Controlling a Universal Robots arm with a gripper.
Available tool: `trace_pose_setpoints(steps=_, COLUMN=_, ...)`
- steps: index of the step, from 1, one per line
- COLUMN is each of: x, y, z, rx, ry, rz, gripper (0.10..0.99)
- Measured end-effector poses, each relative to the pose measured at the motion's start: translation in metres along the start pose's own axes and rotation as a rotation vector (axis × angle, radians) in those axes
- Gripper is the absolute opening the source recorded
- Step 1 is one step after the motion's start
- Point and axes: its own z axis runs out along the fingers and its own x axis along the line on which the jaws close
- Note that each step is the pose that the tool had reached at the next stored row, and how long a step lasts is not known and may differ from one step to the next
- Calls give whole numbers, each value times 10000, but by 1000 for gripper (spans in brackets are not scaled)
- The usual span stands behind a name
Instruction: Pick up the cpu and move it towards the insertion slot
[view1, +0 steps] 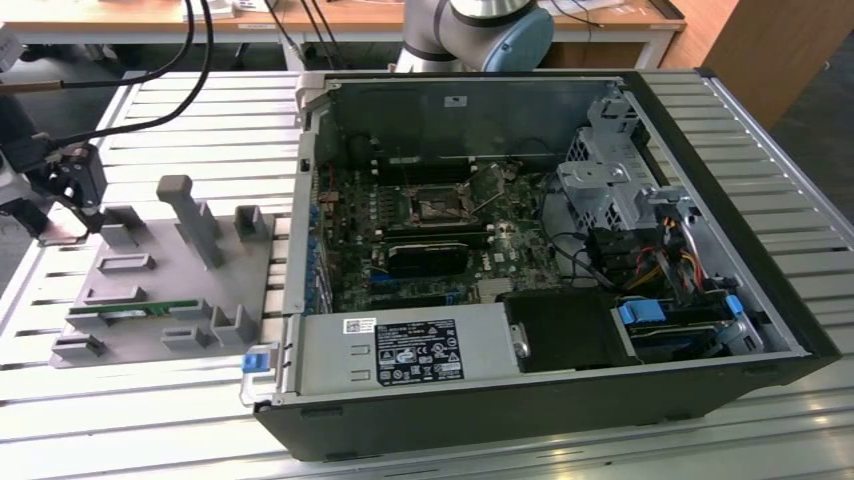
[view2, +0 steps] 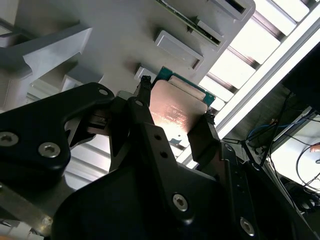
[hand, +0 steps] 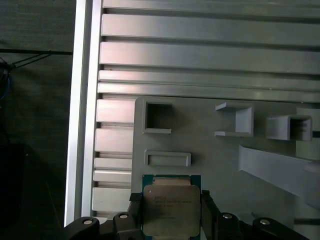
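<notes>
The cpu (hand: 171, 209), a flat square chip with a shiny metal top and a green rim, sits between the two black fingers of my gripper (hand: 171, 222) in both wrist views. The fingers (view2: 145, 90) press against its opposite edges, so the gripper (view2: 175, 110) is shut on the cpu (view2: 175, 107). In the exterior view the gripper (view1: 64, 230) hangs at the left corner of the grey holder tray (view1: 147, 290), far from the open computer case. The insertion slot (view1: 437, 208), a dark square socket with a metal frame, lies on the green board inside the case.
The grey tray carries upright posts (view1: 187, 215) and a narrow green memory stick (view1: 120, 313). The grey case wall (view1: 310, 150) stands between the tray and the board. A black block (view1: 427, 255) lies beside the slot. The slatted metal table (view1: 200, 100) surrounds everything.
</notes>
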Motion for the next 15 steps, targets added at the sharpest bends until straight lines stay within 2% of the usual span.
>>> trace_pose_setpoints(steps=15, x=0, y=2, z=-41, rx=0, ry=-1, rz=0, gripper=545)
